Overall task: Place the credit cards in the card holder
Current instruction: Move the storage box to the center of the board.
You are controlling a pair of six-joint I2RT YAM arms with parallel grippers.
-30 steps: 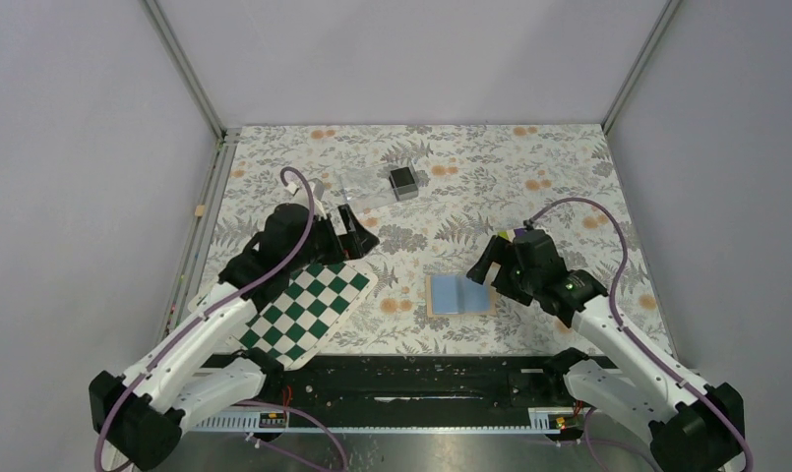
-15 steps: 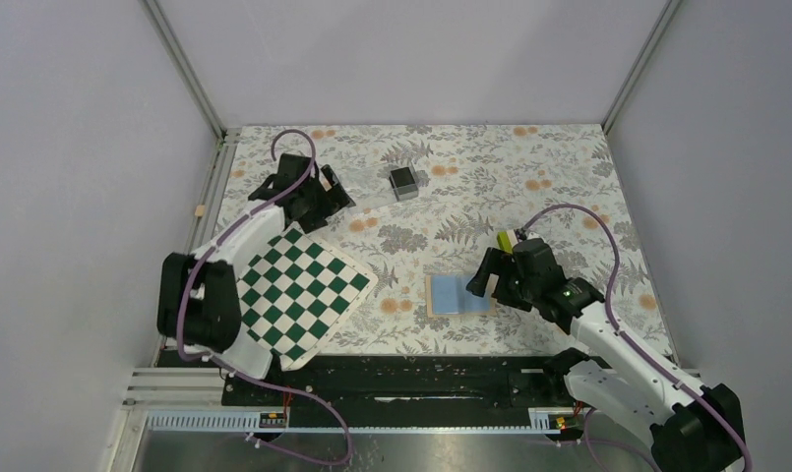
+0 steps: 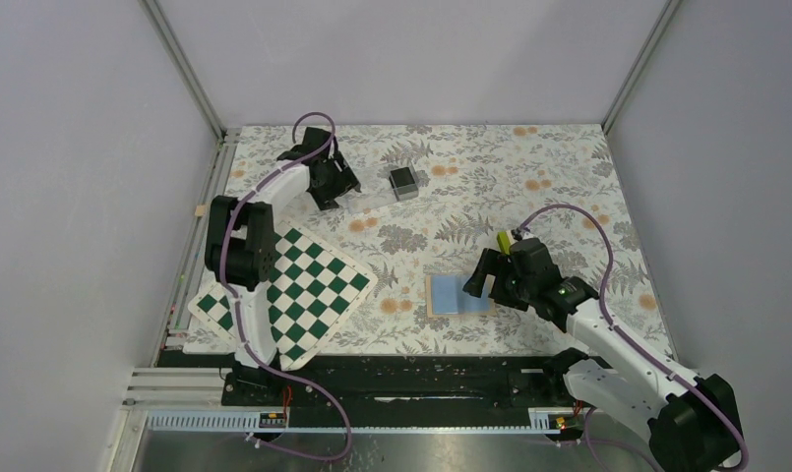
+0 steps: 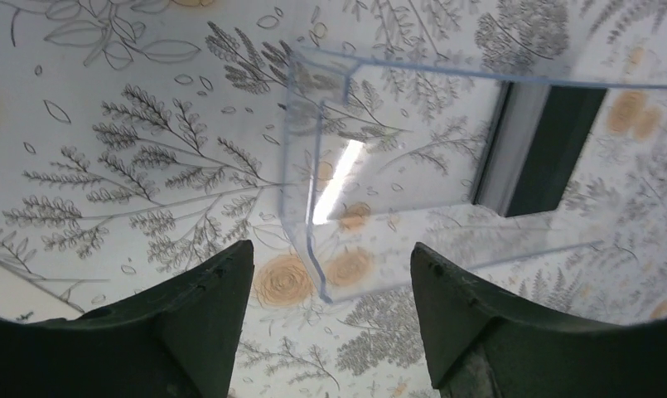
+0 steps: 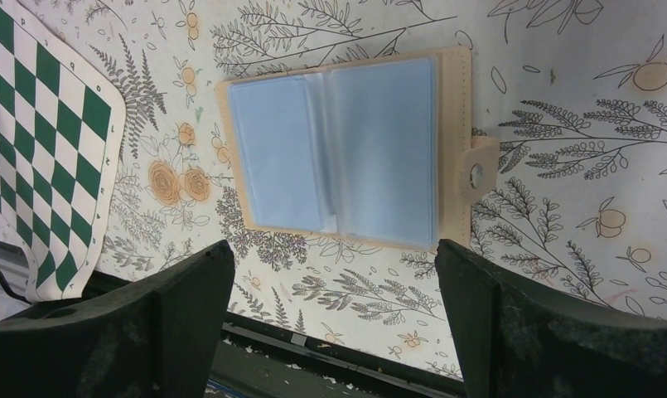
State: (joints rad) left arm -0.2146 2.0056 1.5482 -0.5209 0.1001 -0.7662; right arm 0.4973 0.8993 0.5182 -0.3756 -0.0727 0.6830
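Beneath the right fingers (image 3: 477, 282), card holder (image 3: 449, 295) partly hidden

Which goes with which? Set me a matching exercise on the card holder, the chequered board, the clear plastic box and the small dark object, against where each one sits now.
Things:
1. card holder
2. chequered board
3. clear plastic box
4. small dark object

Places:
A. near left part of the table
B. far middle of the table
C. below the left gripper, far left
D. lying open, blue lining up, below the right gripper

Pairs: 1-D, 2-A, 3-C, 4-B.
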